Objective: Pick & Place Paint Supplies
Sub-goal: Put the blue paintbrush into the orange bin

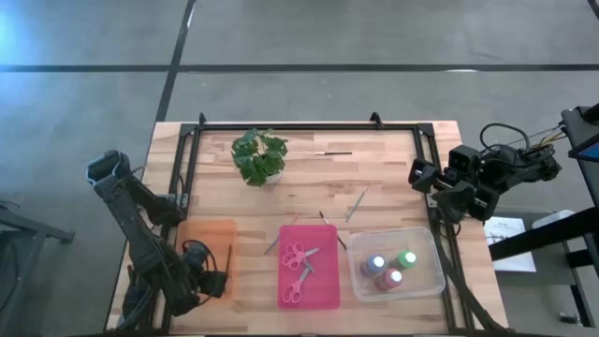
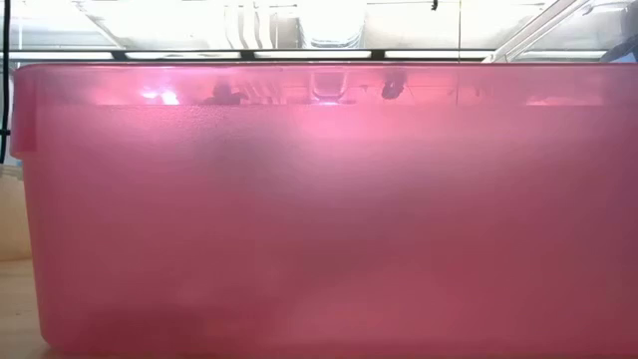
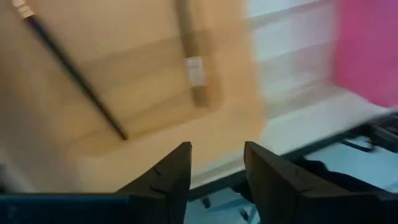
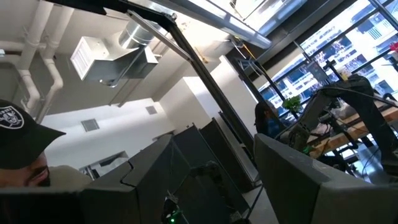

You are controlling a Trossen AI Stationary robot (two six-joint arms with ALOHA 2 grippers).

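Note:
Three paint bottles (image 1: 388,267), green, blue-white and pink-red, stand in a clear tub (image 1: 432,271) at the near right. Two pink-handled scissors (image 1: 299,262) lie in a pink tray (image 1: 323,295). Two dark brushes lie in an orange tray (image 1: 201,239), and the left wrist view shows these brushes (image 3: 74,74) too. Other thin brushes (image 1: 356,204) lie loose on the wood, one brush (image 1: 332,153) near the far rail. My left gripper (image 1: 217,279) (image 3: 216,158) hovers open and empty over the orange tray's near edge. My right gripper (image 1: 418,175) (image 4: 217,180) is open, raised at the table's right edge, pointing into the room.
A green potted plant (image 1: 259,156) stands at far centre-left. A black frame rail (image 1: 309,126) borders the table's far and side edges. The low view is filled by a pink bin wall (image 2: 319,219). A person's cap (image 4: 18,134) shows in the right wrist view.

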